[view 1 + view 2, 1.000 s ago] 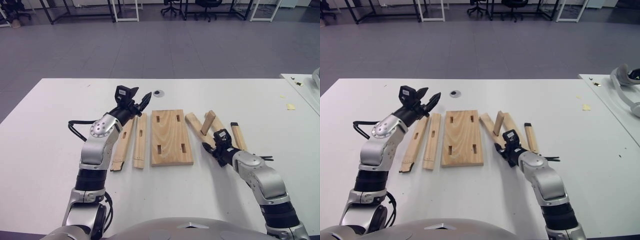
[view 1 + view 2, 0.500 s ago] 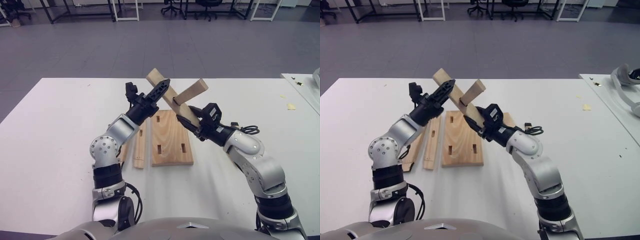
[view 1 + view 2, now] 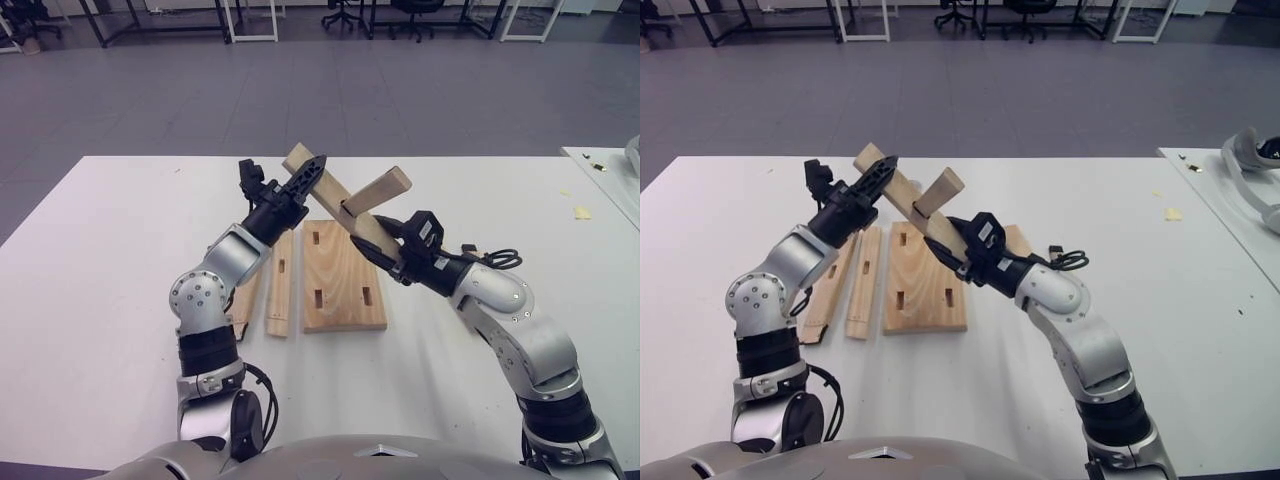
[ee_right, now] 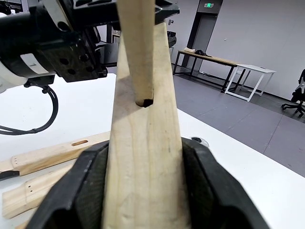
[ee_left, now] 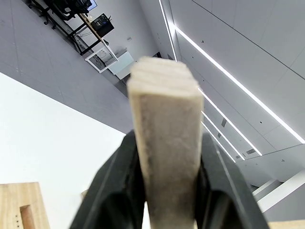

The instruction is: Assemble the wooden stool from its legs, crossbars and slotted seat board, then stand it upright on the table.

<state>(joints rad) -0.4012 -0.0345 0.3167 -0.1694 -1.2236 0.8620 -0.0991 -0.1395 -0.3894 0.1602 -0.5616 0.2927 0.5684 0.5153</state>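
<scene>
Holding the leg [image 3: 335, 205] raised above the flat seat board [image 3: 343, 290], crossbar [image 3: 380, 189] socketed in its side | your left gripper [image 3: 313, 168] clamps its upper end, right gripper [image 3: 376, 246] its lower, likely steadying it for alignment | two slotted pieces [image 3: 281, 285] lie beside the board.

Held leg: the long pale wooden leg [image 3: 335, 205] is bare, unvarnished wood, smooth on its faces, rough and fibrous at the sawn end
Crossbar: the short pale wooden crossbar [image 3: 380, 187] is the same raw, matt wood
Seat: the flat slotted wooden seat board [image 3: 342, 285] is smooth and matt, with light grain
Lying pieces: the two slotted pale wooden legs [image 3: 280, 283] are bare, dull wood
Grippers: the black left gripper [image 3: 306, 172] and the black right gripper [image 3: 372, 243] look like matt hard plastic
Table: the white table [image 3: 100, 260] is smooth, with a faint sheen
</scene>
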